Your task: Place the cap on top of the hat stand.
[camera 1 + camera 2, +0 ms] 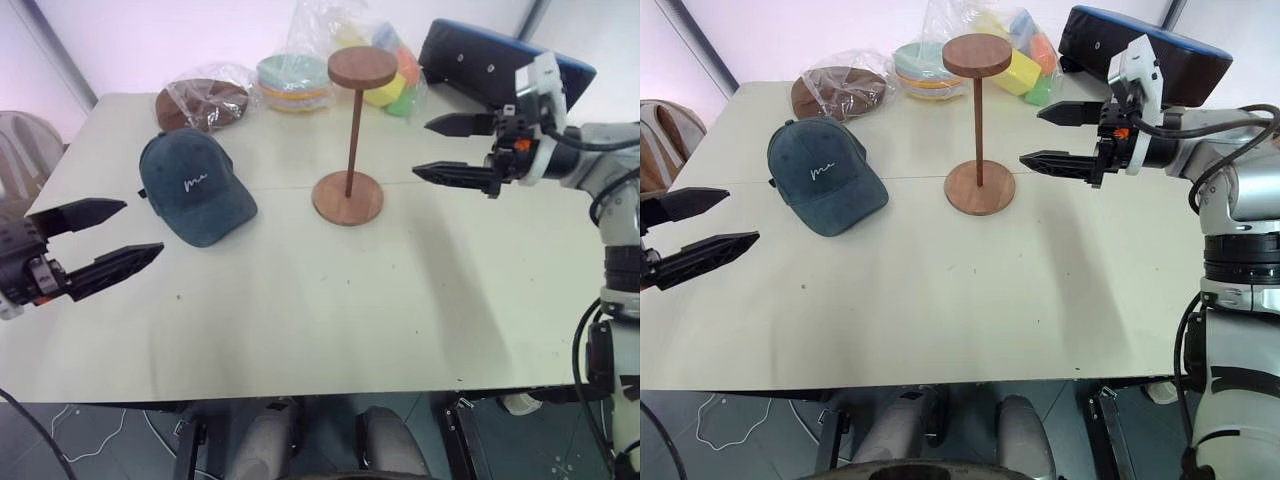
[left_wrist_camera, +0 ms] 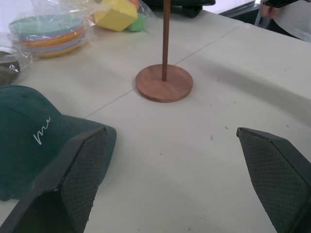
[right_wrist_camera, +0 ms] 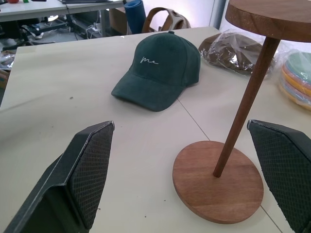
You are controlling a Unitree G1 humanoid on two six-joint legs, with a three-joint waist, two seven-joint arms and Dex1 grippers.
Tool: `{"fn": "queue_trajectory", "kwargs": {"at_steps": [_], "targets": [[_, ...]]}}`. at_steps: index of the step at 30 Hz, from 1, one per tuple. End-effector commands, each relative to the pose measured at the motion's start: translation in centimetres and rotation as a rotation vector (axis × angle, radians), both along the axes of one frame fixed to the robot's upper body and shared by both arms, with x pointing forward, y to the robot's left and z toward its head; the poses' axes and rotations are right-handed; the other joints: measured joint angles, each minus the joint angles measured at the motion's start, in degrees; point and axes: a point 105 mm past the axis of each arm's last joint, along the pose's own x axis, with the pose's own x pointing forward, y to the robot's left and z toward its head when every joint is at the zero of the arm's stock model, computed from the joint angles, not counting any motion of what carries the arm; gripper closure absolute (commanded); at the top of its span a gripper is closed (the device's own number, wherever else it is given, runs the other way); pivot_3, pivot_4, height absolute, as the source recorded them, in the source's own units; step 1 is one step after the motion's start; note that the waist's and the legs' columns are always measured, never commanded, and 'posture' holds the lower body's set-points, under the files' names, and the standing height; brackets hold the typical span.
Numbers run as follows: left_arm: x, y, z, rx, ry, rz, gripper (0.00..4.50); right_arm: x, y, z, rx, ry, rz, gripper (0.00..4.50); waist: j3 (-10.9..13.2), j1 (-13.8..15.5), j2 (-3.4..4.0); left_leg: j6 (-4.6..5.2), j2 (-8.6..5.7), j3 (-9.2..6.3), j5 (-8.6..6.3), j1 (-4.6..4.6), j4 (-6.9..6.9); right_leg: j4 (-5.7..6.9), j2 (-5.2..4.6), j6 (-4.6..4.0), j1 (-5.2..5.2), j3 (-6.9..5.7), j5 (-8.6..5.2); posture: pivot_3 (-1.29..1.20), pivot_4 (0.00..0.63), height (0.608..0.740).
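Note:
The dark teal cap (image 1: 192, 186) with white script on its front lies on the pale table (image 1: 330, 310), left of centre, brim toward the front. The reddish-brown hat stand (image 1: 350, 135) stands upright in the middle of the table, its top disc bare. My left gripper (image 1: 118, 233) hovers open at the table's left edge, in front of and left of the cap, with nothing between its fingers. Right of the stand, at about mid-pole height, my right gripper (image 1: 432, 148) is open and points at the pole; it holds nothing. The right wrist view shows the cap (image 3: 160, 70) beyond the stand's base (image 3: 218, 180).
A brown hat in clear plastic (image 1: 205, 100) lies at the back left. Pastel stacked plates (image 1: 293, 80) and coloured blocks in plastic bags (image 1: 385, 70) sit behind the stand. A dark case with a blue top lies at the table's back right.

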Motion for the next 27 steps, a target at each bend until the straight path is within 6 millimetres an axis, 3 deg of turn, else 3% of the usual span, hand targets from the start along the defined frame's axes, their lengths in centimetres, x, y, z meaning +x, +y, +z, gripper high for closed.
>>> {"fn": "queue_trajectory", "kwargs": {"at_steps": [1, 27], "targets": [[0.06, 0.07, 0.87, 0.028, -0.049, 0.007, 0.05, -0.68, -0.19, 1.58, 0.006, -0.062, 0.006, 0.00, 0.0, 0.0, 0.00, 0.00, 0.00, 0.00, 0.00, 0.00, 0.00, 0.00, 0.00, 0.00, 0.00, 0.00, 0.00, 0.00, 0.150, 0.740], [-0.60, 0.66, 0.80, 0.050, -0.034, 0.037, 0.05, -0.66, 0.08, 1.27, 0.005, -0.047, 0.021, 0.00, 0.0, 0.0, 0.00, 0.00, 0.00, 0.00, 0.00, 0.00, -0.01, 0.00, 0.00, 0.00, -0.01, 0.00, 0.00, 0.00, 0.150, 0.740]]}}
